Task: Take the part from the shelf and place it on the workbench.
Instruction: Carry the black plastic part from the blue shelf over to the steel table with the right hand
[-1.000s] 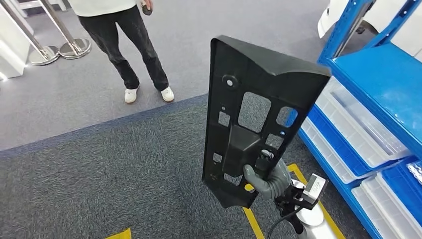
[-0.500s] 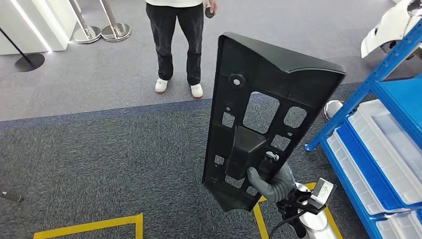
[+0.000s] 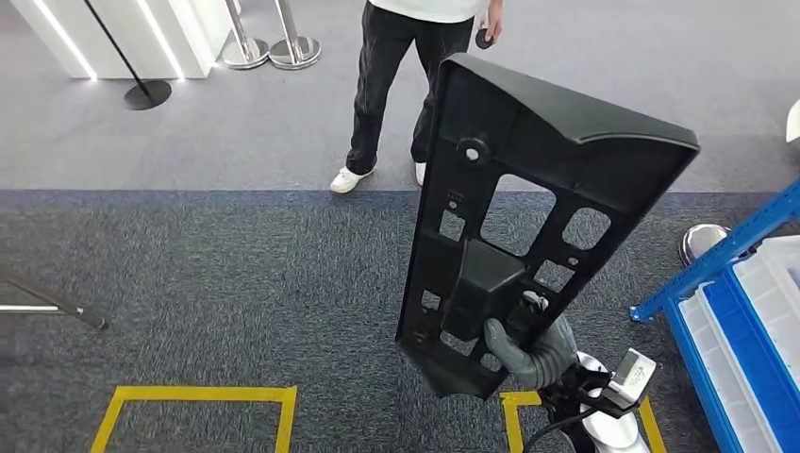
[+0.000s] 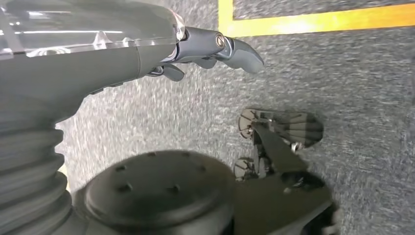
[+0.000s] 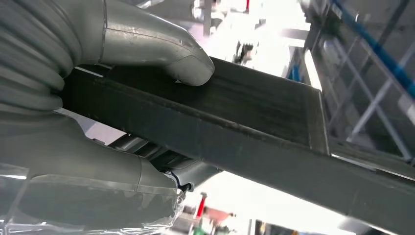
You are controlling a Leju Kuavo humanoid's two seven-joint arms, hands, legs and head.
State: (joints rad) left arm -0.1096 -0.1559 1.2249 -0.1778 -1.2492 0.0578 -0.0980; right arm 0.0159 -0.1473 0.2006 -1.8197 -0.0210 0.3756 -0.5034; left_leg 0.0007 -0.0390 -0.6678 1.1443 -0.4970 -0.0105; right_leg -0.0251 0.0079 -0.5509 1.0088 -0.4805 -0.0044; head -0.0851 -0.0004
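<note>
The part [image 3: 552,127] is a long black plastic panel with several cut-outs, held upright and leaning a little to the right in the head view. My right hand [image 3: 530,351] grips it near its lower end, low and right of centre. In the right wrist view the thumb [image 5: 166,51] presses on the panel's [image 5: 244,125] flat side and the fingers wrap under its edge. My left hand [image 4: 147,54] hangs over grey carpet, its fingers loosely spread and holding nothing.
A person [image 3: 401,85] in dark trousers and white shoes stands just beyond the panel. The blue shelf [image 3: 722,255] with white bins [image 3: 769,283] is at the right edge. Yellow floor tape [image 3: 193,392], stanchion bases [image 3: 274,52] and a white counter [image 3: 123,28] lie ahead and left.
The whole picture has shifted: the view has swung left, so the shelf slid to the right edge and the person moved rightward in it. The panel stays in my right hand.
</note>
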